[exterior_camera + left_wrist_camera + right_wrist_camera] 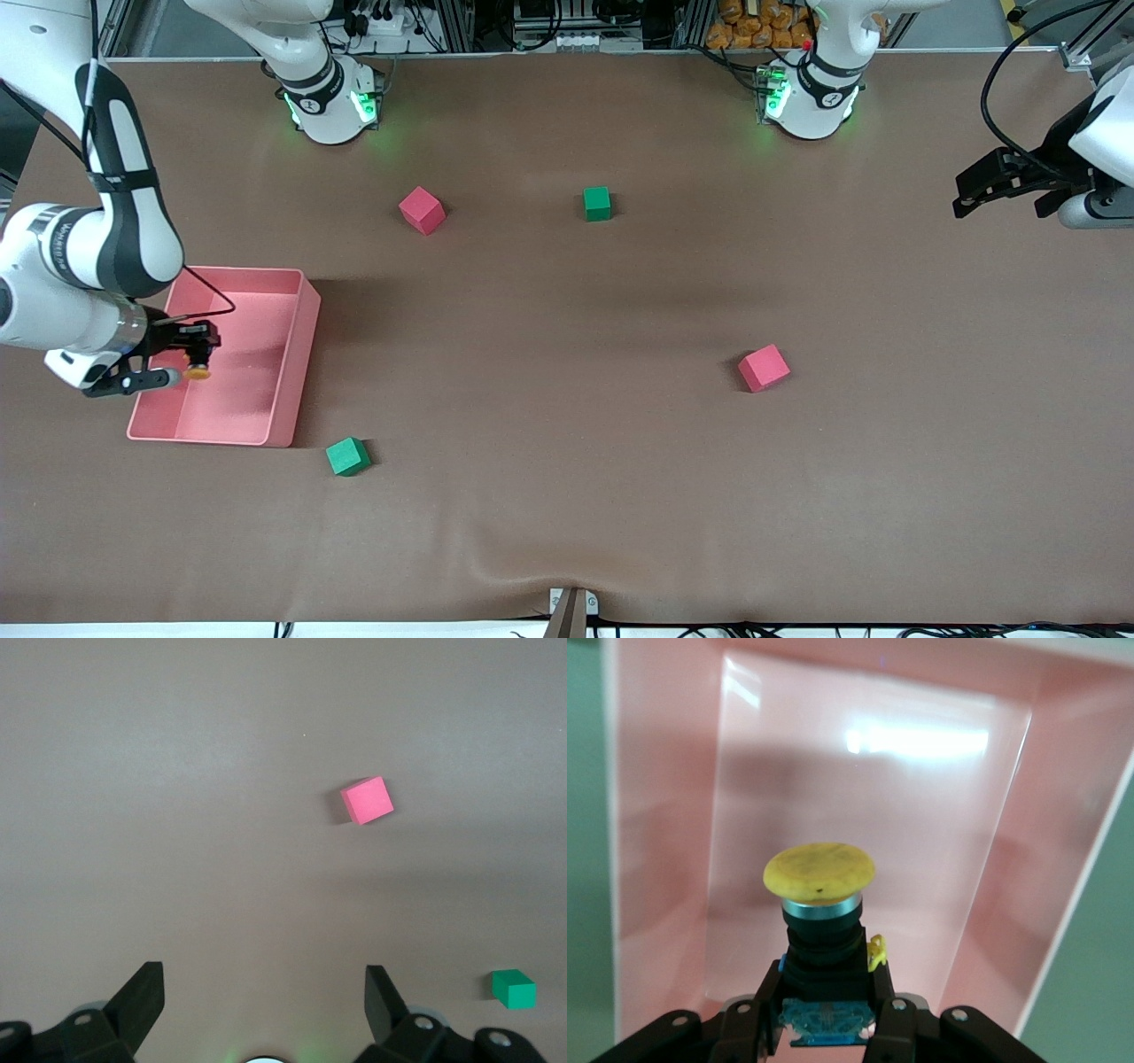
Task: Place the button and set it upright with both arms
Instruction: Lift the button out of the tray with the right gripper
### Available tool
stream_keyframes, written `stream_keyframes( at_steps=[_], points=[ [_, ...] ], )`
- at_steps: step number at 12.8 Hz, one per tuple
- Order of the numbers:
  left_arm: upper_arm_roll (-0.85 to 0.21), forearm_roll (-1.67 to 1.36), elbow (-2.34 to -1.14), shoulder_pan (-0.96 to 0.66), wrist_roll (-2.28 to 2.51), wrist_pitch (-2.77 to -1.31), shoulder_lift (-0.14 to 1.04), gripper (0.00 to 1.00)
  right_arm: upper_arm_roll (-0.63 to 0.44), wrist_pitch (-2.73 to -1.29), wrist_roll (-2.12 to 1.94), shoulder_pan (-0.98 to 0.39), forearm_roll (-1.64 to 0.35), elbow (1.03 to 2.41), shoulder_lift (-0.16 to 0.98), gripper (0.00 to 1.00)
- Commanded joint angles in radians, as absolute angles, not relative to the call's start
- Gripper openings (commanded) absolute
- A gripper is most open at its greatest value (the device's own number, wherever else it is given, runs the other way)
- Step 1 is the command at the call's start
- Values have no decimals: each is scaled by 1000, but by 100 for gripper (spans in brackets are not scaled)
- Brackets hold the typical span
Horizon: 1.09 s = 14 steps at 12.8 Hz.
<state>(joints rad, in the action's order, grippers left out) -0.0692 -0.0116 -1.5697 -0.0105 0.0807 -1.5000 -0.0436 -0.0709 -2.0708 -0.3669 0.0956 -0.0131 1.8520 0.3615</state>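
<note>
The button [819, 870] has a round yellow-orange cap on a black body with a blue base. My right gripper [824, 992] is shut on that body, and the cap points away from the wrist. In the front view the button [198, 370] hangs over the inside of the pink bin [306, 330] at the right arm's end of the table, held by the right gripper [197, 353]. My left gripper [966, 199] waits in the air over the left arm's end of the table. The left gripper [264, 992] stands open with nothing between its fingers.
Two red cubes [422, 210] [764, 368] and two green cubes [597, 203] [347, 456] lie scattered on the brown table. The left wrist view shows a red cube [368, 800] and a green cube [514, 989]. The bin's walls [656, 859] surround the button.
</note>
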Motion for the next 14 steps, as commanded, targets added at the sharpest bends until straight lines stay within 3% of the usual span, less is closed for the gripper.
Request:
stream_keyframes(
  at_steps=[1,7,14],
  points=[
    [-71,-6,-1545,-6,57,-1479,-31,100,-63,-2049,-457,54,-6,1770,364,0],
    [-71,-6,-1545,-6,57,-1479,-31,100,-63,-2022,-435,-177,-5,1654,367,0],
    [-71,-8,-1545,-6,57,-1479,-31,100,-63,-2066,315,-538,-12,1611,457,0]
  ],
)
